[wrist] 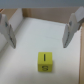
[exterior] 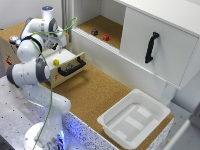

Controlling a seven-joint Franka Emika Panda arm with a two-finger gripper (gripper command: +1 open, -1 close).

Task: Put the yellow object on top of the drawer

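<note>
The yellow object (exterior: 56, 62) (wrist: 44, 60) is a tiny cube lying on a pale surface just behind the drawer (exterior: 70, 70) front with its black bar handle (exterior: 73, 66). That front stands pulled out from the light-wood box. In the wrist view a wooden wall rises behind the cube, so it appears to lie inside the pulled-out part. My gripper (exterior: 59, 49) (wrist: 39, 44) hangs a little above the cube, open, with nothing between its fingers (wrist: 10, 30). The cube sits roughly below the gap, untouched.
A big white cabinet (exterior: 165, 55) with a black handle (exterior: 151, 47) stands at the exterior view's right. Its open recess holds a small red block (exterior: 106, 37) and a small dark block (exterior: 94, 32). A white bin (exterior: 107, 122) sits on the cork table near the front.
</note>
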